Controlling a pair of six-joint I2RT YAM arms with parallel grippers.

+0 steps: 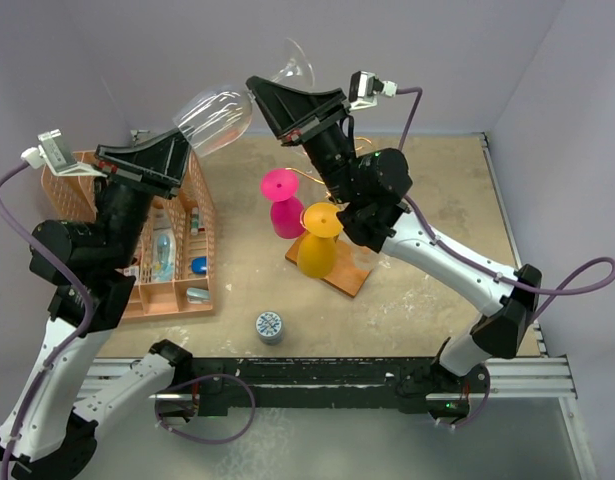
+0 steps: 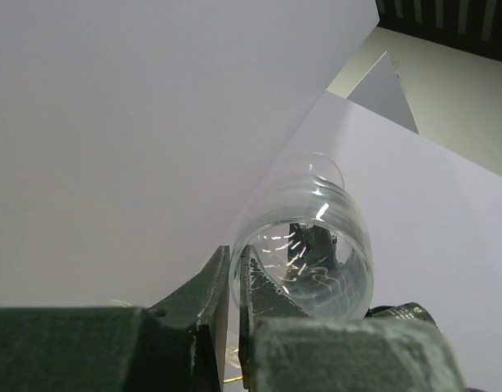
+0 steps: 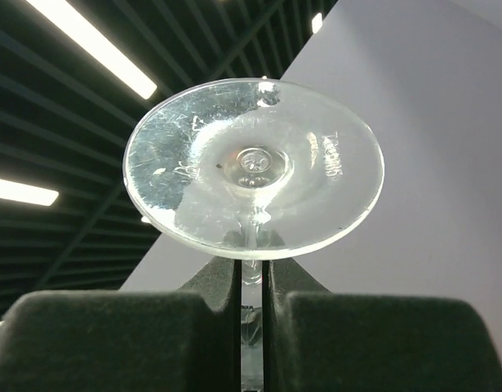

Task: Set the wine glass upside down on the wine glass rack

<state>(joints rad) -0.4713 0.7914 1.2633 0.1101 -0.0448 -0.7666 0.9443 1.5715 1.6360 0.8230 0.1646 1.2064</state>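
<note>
- Beige, scuffed flat table (image 1: 437, 290), spread under everything, pale walls around.
- Black left gripper (image 1: 187, 142) on the left arm, raised above the basket. Pinched narrow on the rim wall of the glass's bowl, with the wall caught between its fingers (image 2: 211, 286) in the left wrist view.
- Black right gripper (image 1: 255, 90) on the right arm, raised above the rack. Closed narrow on the thin stem just below the round foot, with the stem seen between the pads in the right wrist view.
- Orange plastic divided basket (image 1: 209, 250), on the table's left side, small items in its compartments.
- Gold wire wine glass rack (image 1: 349, 277) on a flat brown wooden base, mid-table, partly hidden by the right arm.
- Clear, transparent stemmed wine glass (image 1: 215, 118), held in the air on its side between both grippers. Bowl toward the left, foot toward the far right. High over the far part of the table, apart from the rack.
- Pink plastic goblet (image 1: 285, 215) and yellow plastic goblet (image 1: 317, 250), both foot-up at the rack, just beside each other.
- Small round blue-and-white patterned tin (image 1: 269, 326), alone near the table's front edge.
</note>
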